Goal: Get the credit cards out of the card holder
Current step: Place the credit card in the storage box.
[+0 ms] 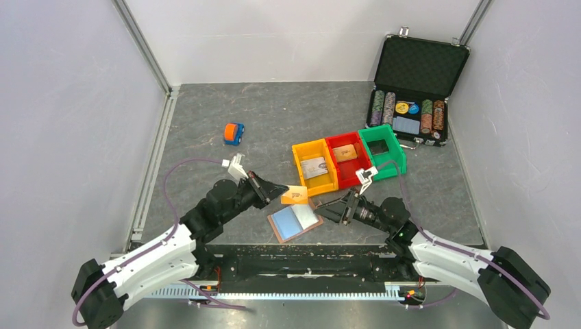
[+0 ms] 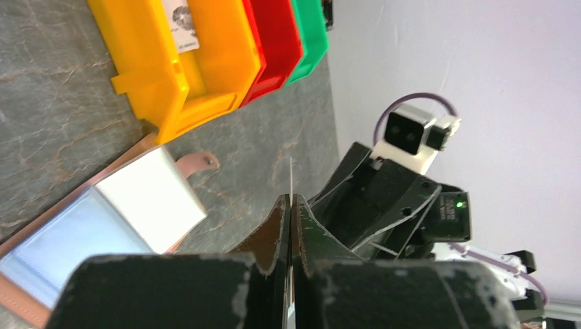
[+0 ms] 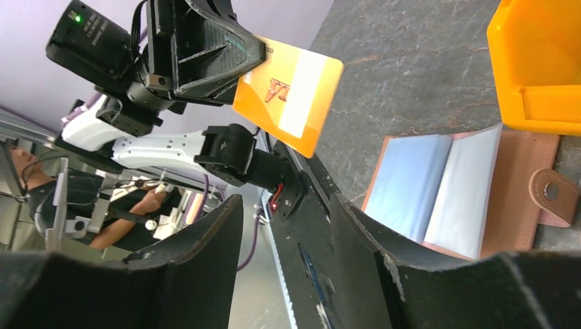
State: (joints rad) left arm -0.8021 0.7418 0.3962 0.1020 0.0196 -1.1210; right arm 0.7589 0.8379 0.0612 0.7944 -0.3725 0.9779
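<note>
Looking down from the top camera, I have the left gripper (image 1: 282, 191) pinched tight on one orange card (image 1: 295, 195), held clear of the table (image 1: 205, 110). The card hangs just beyond the far edge of the card holder (image 1: 294, 223) and near the yellow bin (image 1: 299, 168)'s near left corner. From the left wrist I see that card edge-on as a thin pale line (image 2: 290, 185) between the two closed fingers (image 2: 274, 240). The right wrist view shows its face (image 3: 288, 96): yellow-orange, with a white band across it and reddish lettering I cannot read.

The card holder lies open and flat on the table, between the two arms. Its cover is reddish-brown like leather, the pockets inside (image 3: 411, 185) are pale blue-grey clear plastic, and one whitish leaf (image 3: 466, 192) stands partly raised. A short strap with a round snap (image 3: 548, 195) sticks out from its right side. I cannot tell whether any pocket has a card in it.

My right gripper (image 1: 327, 209) sits just right of the holder with its fingers (image 3: 199, 274) about half open and nothing between them.

Beyond the holder the yellow, red (image 1: 348, 159) and green (image 1: 382, 149) bins stand side by side, touching, and a pale card (image 1: 314, 166) lies in the yellow one.
</note>
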